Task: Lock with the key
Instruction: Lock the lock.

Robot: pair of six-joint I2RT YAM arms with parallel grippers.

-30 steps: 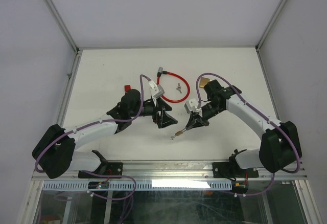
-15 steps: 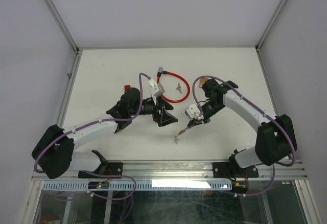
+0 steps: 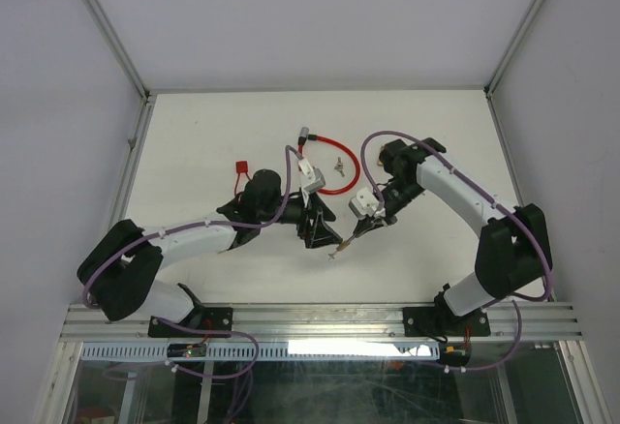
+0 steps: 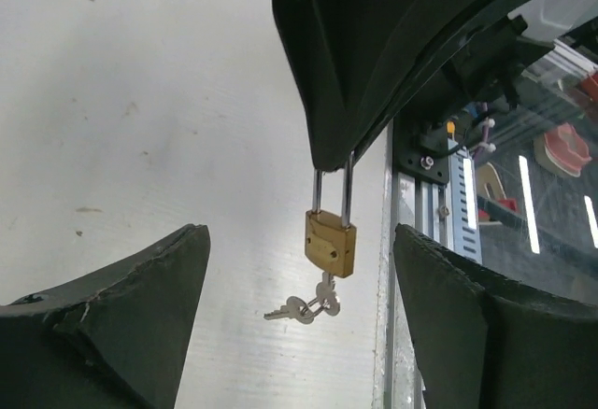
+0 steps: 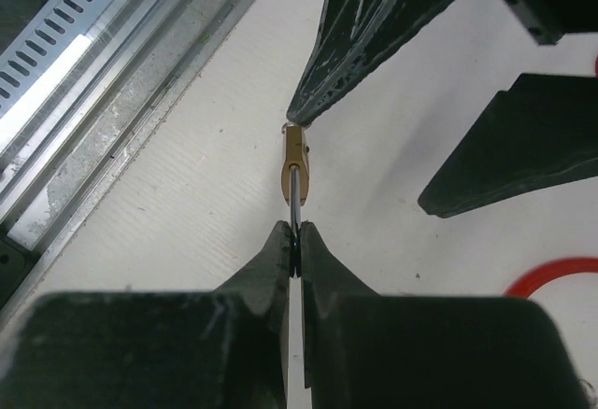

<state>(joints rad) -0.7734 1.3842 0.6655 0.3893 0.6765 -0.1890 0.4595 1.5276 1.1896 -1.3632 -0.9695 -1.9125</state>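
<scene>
— Brass padlock (image 4: 330,244): who has it?
— The right hand (image 5: 295,241), pinched tight on its steel shackle. The body hangs below those fingertips, with a bunch of keys (image 4: 304,308) dangling from its underside.
— And the left hand (image 3: 320,226)?
— Spread wide, one finger either side of the padlock, touching neither. Beyond both hands, a red cable (image 3: 355,158) and spare keys (image 3: 337,165) lie on the worktop (image 3: 194,134).
</scene>
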